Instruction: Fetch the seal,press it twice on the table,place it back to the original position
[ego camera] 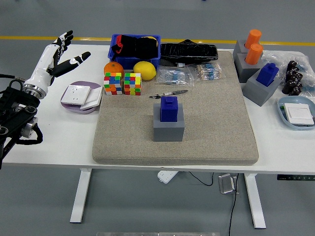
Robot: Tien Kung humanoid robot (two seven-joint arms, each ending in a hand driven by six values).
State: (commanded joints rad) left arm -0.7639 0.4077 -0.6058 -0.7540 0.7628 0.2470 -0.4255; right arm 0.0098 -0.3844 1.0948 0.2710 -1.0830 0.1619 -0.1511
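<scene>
- Sitting upright in a grey holder [168, 129] near the middle of the beige mat [123, 142]: the blue seal [169, 108], short square handle pointing straight up, long axis vertical.
- Lying just beyond it, toward the mat's far edge: a pen [169, 93].
- Raised over the table's [54, 142] far left corner: the left hand [58, 56], fingers spread wide, thumb out, holding nothing, above and beyond a purple plate [66, 104] with a white socket on it.
- Out of the frame: the right arm, so only the left hand available to judge.
- From that hand, lying well apart to the right and toward the near edge: the seal, with two colour cubes [122, 83], an orange [113, 68] and a lemon [144, 71] standing along the mat's far left corner, close to the straight line between.
- Resting in separate holders at the table's far right corner: another blue seal [267, 74] and two orange ones [254, 46], farther still from the left hand.
- Fitting two stages equally: seal in its holder waiting to be lifted, or set back there with pressing done; no ink marks readable on the mat either way.
- Needed for any lift: a grip from above or the side on the upright handle, holder left standing.
</scene>
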